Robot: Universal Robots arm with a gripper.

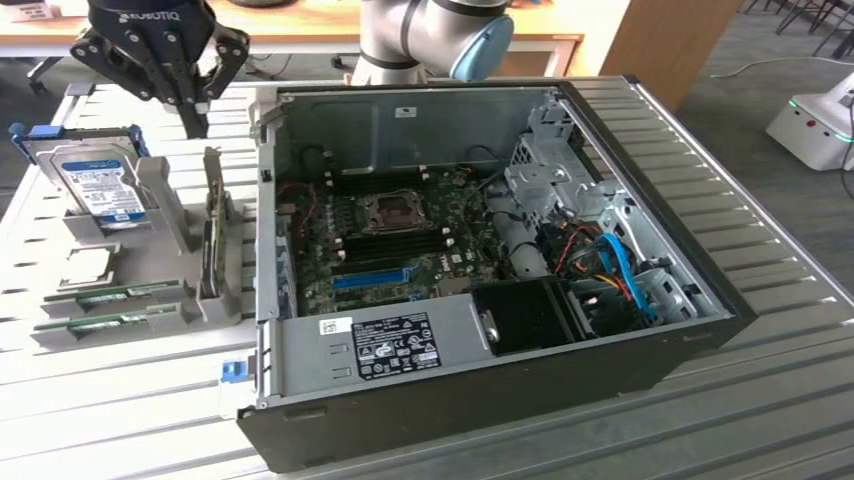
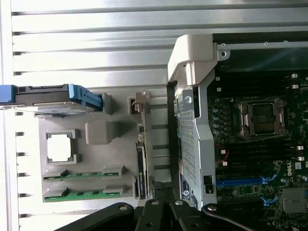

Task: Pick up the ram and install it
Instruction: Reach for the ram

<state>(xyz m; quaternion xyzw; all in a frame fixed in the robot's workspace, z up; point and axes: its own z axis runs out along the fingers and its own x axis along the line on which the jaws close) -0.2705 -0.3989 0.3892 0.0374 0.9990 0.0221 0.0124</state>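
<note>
Two ram sticks, thin green boards, lie side by side in the grey holder (image 1: pixel 140 330): one ram stick (image 1: pixel 114 296) and another (image 1: pixel 110 322) nearer the front. The wrist view has them too, one ram stick (image 2: pixel 82 176) and the other (image 2: pixel 82 195). My gripper (image 1: pixel 198 122) hangs high above the back of the holder, near the upright expansion card (image 1: pixel 212 225), well away from the ram. Its fingers (image 2: pixel 155 208) are shut together with nothing between them. The open computer case (image 1: pixel 641 150) shows the motherboard (image 1: pixel 400 235) with black memory slots beside the processor socket (image 1: pixel 395 208).
A silver hard drive (image 1: pixel 102 185) with a blue label stands at the back of the holder, and a loose processor chip (image 1: pixel 80 263) lies in front of it. The case's raised side wall (image 1: pixel 274 200) stands between holder and motherboard. Everything rests on a ribbed metal table (image 1: pixel 747 400).
</note>
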